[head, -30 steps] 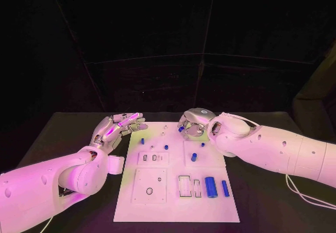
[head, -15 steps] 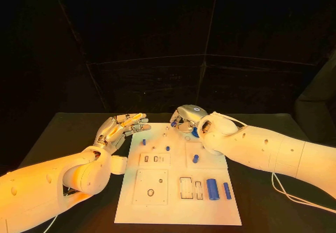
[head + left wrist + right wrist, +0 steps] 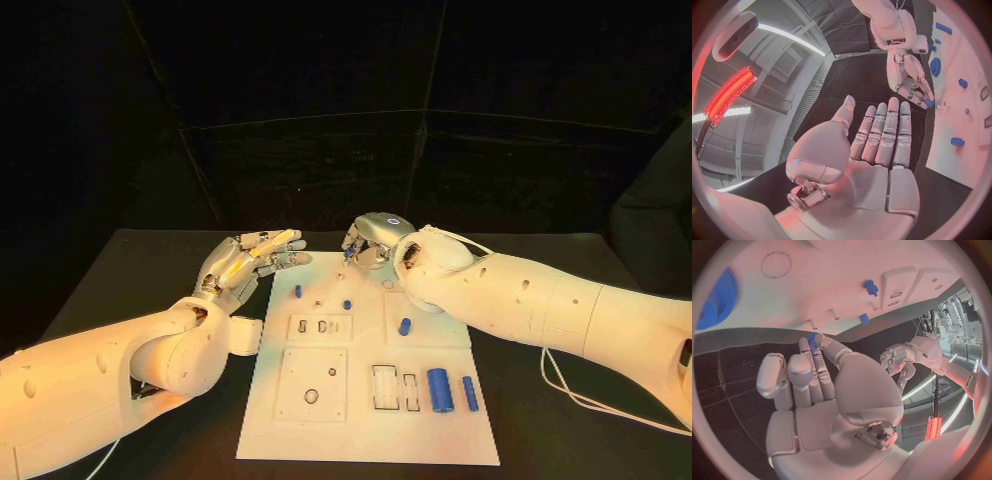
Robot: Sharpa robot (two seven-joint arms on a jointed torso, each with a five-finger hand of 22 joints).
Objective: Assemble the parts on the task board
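Right hand point(image 3: 372, 240): at the board's point(image 3: 368, 420) far edge, fingers pinching a small blue part point(image 3: 811, 338). Left hand point(image 3: 248, 262): spread, empty, beside the board. Advice: lower slowly, keep the part upright, line up over its peg before letting go.

Warm light on the board point(image 3: 368, 400) and arms, black surround, bright ceiling strips, strong fisheye bending in wrist views.

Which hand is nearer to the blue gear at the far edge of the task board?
The right hand: it is at the task board's far edge, close by the blue gear. The left hand hovers off the board's left side, farther away.
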